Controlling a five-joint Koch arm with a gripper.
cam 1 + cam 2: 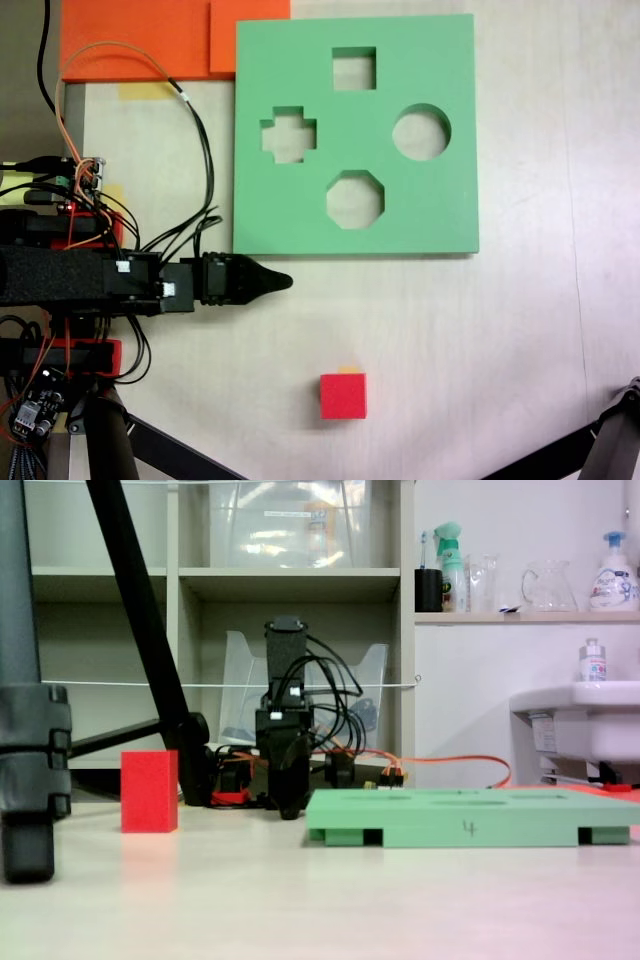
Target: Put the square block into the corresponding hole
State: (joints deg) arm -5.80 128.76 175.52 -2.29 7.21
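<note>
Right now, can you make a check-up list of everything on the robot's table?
Surface: pale table, bare around the block.
Job's things: red cube sits alone on the table, below the green board in the top-down fixed view; square hole is empty.
Clutter: orange foam slabs at the board's top-left corner.
End effector: end effector points toward the table's middle, holding nothing; slightly open.
Cables: black and orange wires loop beside the arm.
Surroundings: shelves, sink, tripod legs.
</note>
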